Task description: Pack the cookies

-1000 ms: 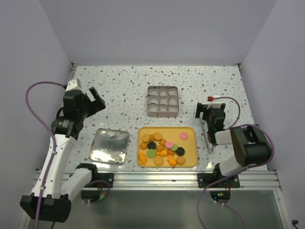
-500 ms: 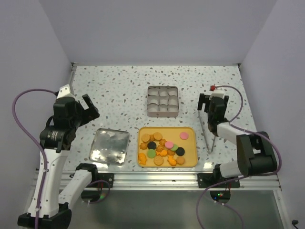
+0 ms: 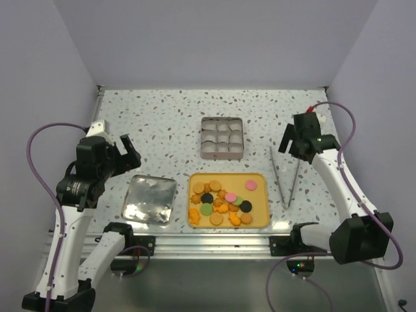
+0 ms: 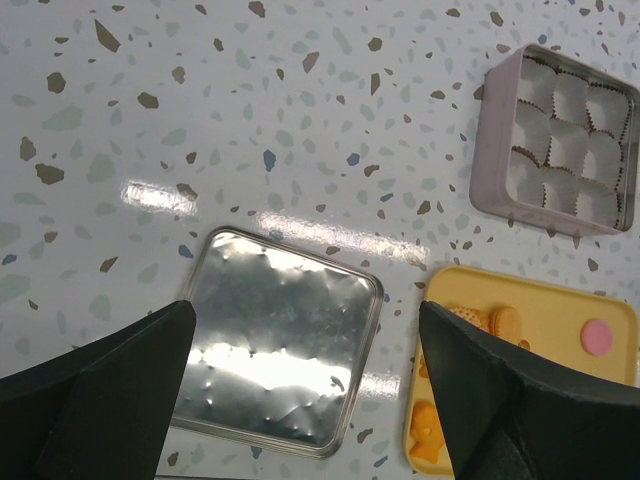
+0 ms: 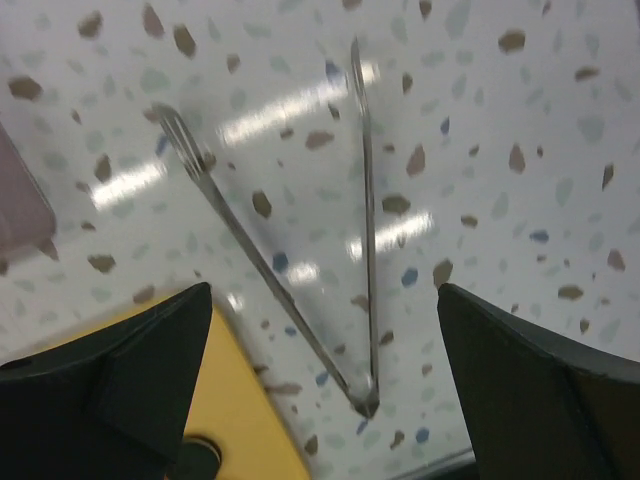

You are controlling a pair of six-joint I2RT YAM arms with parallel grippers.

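Observation:
The cookies (image 3: 221,198) lie in a heap on a yellow tray (image 3: 259,203) at the front middle: orange ones mixed with black, green and pink discs. An open tin (image 3: 222,138) lined with white paper cups stands behind the tray. My left gripper (image 3: 127,152) hovers open above the table, left of the tin's lid (image 3: 149,199). In the left wrist view the lid (image 4: 275,360) lies between my fingers (image 4: 100,395), with orange cookies (image 4: 500,322) at the right. My right gripper (image 3: 294,147) hangs open over metal tongs (image 3: 286,179). Nothing is held.
In the right wrist view the tongs (image 5: 300,250) lie spread in a V on the speckled table, beside the corner of the yellow tray (image 5: 240,410). White walls close in the table on three sides. An aluminium rail runs along the near edge.
My right arm has unfolded and risen, with its gripper still over the tongs. My left arm has shifted a little toward the front. Both grippers stayed open.

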